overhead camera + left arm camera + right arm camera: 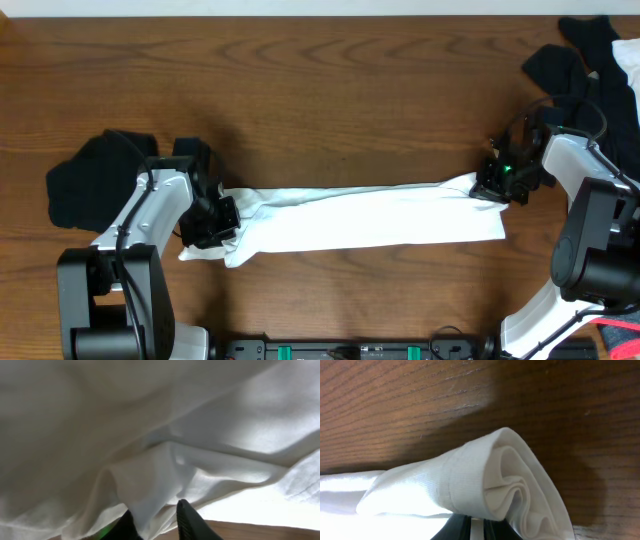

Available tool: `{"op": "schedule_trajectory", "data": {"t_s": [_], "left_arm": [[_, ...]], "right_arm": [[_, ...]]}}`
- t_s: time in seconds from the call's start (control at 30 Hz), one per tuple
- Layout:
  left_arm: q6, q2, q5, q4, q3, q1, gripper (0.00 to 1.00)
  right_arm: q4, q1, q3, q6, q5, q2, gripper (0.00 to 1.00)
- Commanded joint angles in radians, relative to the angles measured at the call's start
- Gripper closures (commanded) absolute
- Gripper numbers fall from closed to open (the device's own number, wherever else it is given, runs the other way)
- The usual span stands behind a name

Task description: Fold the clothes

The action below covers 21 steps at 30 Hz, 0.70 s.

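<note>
While both arms reach in from the near edge of the wooden worktop [330,90], a white garment [370,215] lies stretched between them as a long, narrow band running left to right across the near half of the surface. The left end effector [226,214] sits at the band's left end. In its wrist view two dark fingers [190,522] stand a narrow gap apart with a fold of the white cloth loose between them, and the rest of the fabric billows above and fills most of that view. The right end effector [495,187] is closed tight on the band's far right corner. Its wrist view shows a bunched, layered hem rising out of the nearly closed jaws, just above the wood. A black garment [90,185] lies crumpled on the worktop behind the left arm, apart from the white one. A heap of dark and white clothes [590,60] sits at the far right corner.
</note>
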Motion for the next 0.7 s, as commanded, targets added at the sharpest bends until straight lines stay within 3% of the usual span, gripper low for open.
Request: {"op": "schedule_trajectory", "data": {"t_s": [0.0,0.07,0.37,0.67], "left_arm": [[-0.008,0.0,-0.006,-0.002,-0.005,0.003,0.85],[-0.008,0.0,-0.005,-0.002,-0.005,0.003,0.94],[0.0,-0.049,-0.006,-0.014,0.079,0.003,0.94],[-0.008,-0.101,-0.085,0.095,0.112,0.003,0.94]], "right_arm": [[-0.005,0.003,-0.028,0.01,0.126,0.05,0.9],[-0.005,0.003,-0.028,0.01,0.126,0.05,0.9],[-0.006,0.003,-0.029,0.01,0.126,0.05,0.9],[-0.006,0.003,-0.028,0.01,0.126,0.05,0.9]]}}
